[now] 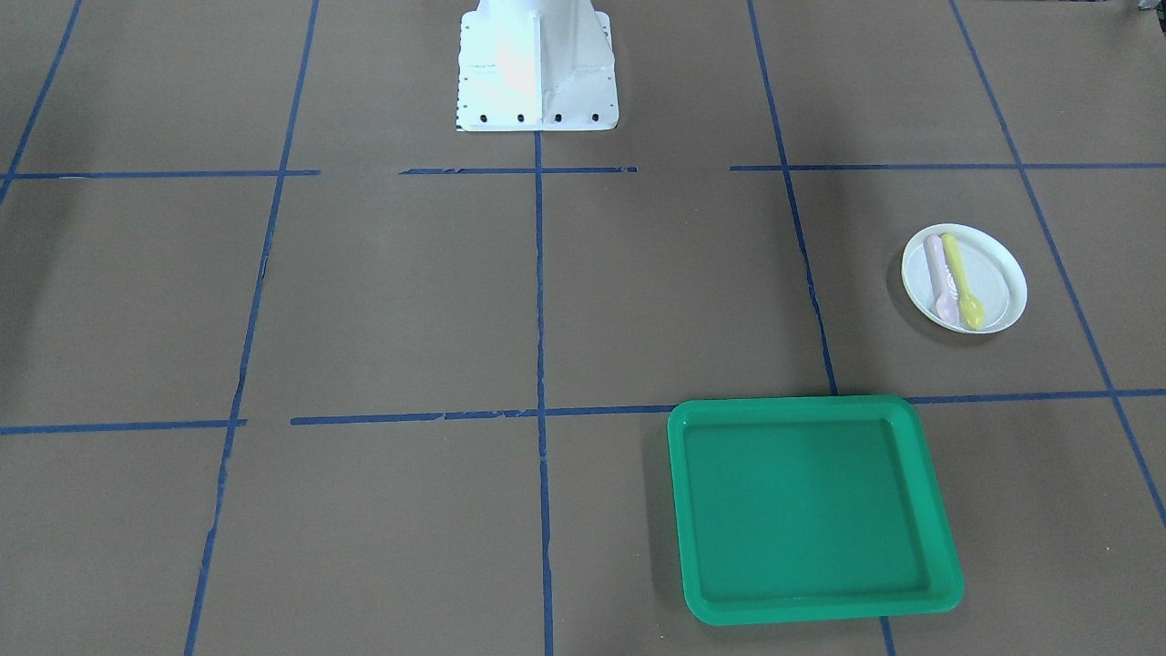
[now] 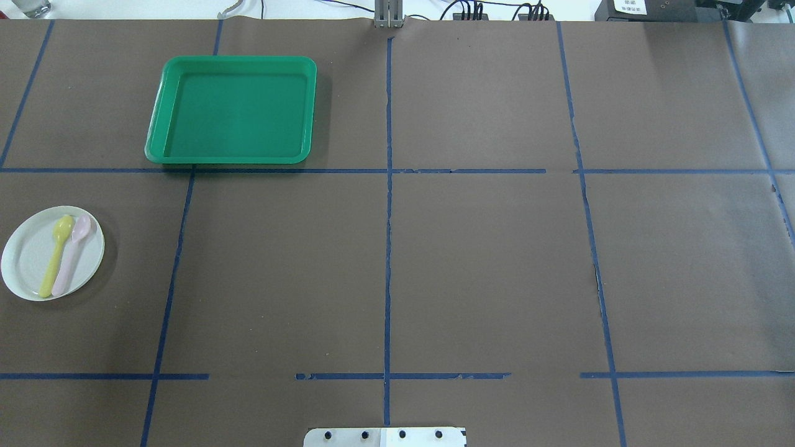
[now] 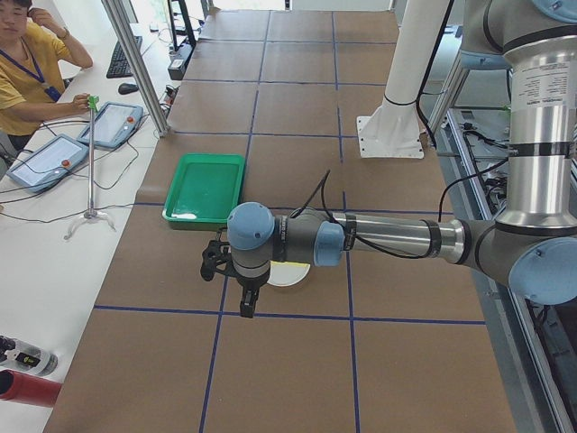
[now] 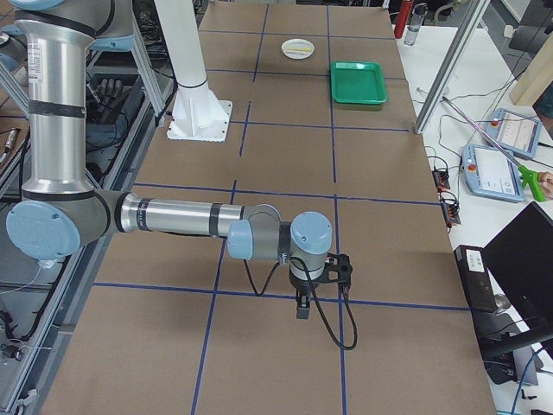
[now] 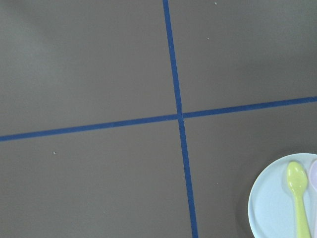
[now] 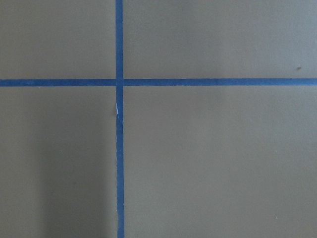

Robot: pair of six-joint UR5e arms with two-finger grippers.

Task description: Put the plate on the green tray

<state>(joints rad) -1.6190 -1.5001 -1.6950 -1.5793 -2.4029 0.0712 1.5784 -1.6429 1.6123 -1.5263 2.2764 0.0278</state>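
Note:
The white plate (image 1: 995,284) lies on the brown table with a pale pink spoon (image 1: 938,273) and a yellow spoon (image 1: 959,278) on it. The plate also shows in the overhead view (image 2: 25,261) and at the lower right of the left wrist view (image 5: 270,208). The green tray (image 1: 806,506) lies empty, away from the plate, also in the overhead view (image 2: 233,112). My left gripper (image 3: 242,302) hangs above the table near the plate and partly hides it. My right gripper (image 4: 302,309) hangs far from both. I cannot tell if either is open or shut.
The white robot pedestal (image 1: 537,68) stands at the table's edge. Blue tape lines (image 2: 388,248) cross the brown table. An operator (image 3: 27,63) sits beside the table with teach pendants (image 3: 54,158) and a thin stand (image 3: 90,162) near the tray's side.

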